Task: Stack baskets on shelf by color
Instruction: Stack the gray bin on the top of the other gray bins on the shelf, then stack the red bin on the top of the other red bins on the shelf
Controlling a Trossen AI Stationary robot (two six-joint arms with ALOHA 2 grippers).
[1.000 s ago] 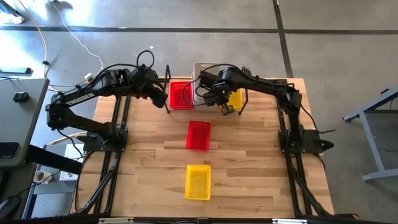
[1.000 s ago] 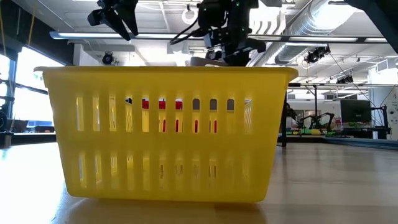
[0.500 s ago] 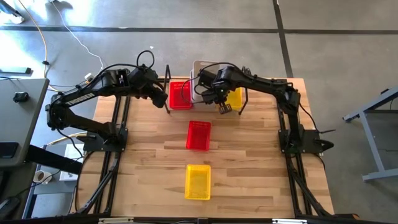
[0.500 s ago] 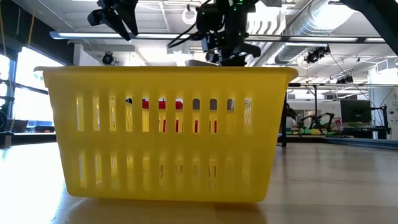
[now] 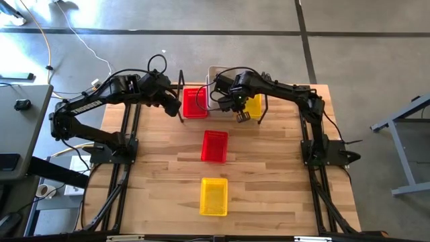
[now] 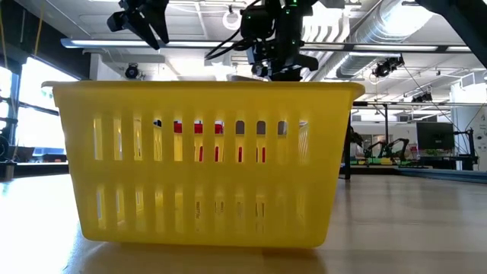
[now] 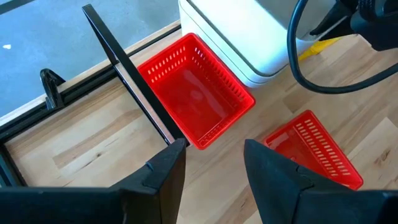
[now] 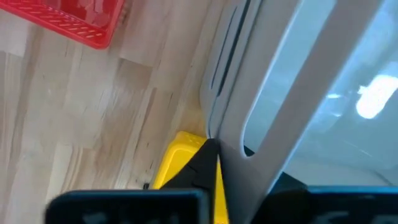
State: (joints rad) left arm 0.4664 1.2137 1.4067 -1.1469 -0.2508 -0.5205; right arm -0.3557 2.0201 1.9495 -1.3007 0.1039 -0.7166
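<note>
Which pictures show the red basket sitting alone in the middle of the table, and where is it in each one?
High view: the red basket lies at the table's centre, between the far baskets and the near yellow basket.
Low view: only red glimpses through the yellow basket's slots; I cannot tell which red basket.
Left wrist view: lower right, beyond the left gripper.
Right wrist view: a red basket shows at the top left; I cannot tell which.
Shared landmark: the yellow basket.

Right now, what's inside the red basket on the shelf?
Nothing shows inside the red basket: the left wrist view looks into it and its floor is bare. The clear basket sits beside it. From above, the right arm covers part of that clear one, so its inside stays hidden.
</note>
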